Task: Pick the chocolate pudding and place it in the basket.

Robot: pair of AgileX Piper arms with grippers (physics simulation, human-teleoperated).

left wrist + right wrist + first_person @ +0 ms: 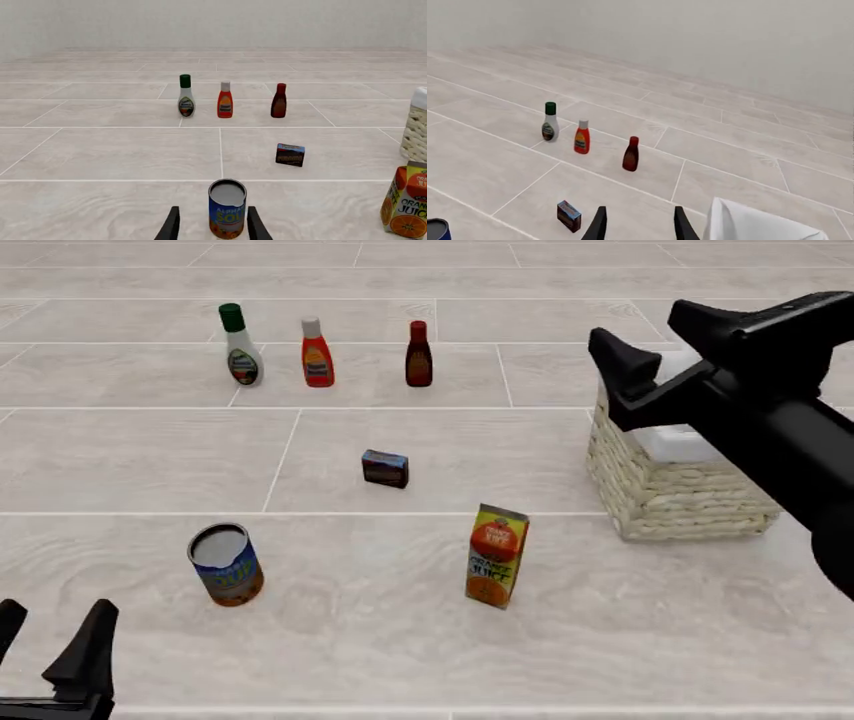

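Pudding box (384, 468) stands mid-floor, well apart from the basket (674, 495) at the right edge. I judge it light, stiff cardboard; I'd pinch its flat sides. Both claws, left (51, 650) and right (654, 345), gape wide, empty.

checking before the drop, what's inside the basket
The basket shows only its white cloth lining. The right end effector and its arm cover part of the opening, so the interior can't be fully seen.

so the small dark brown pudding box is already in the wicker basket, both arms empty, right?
No. The small dark brown pudding box sits on the floor tiles, well left of the straw-coloured wicker basket, as the front view shows. Both arms are empty, as you said.
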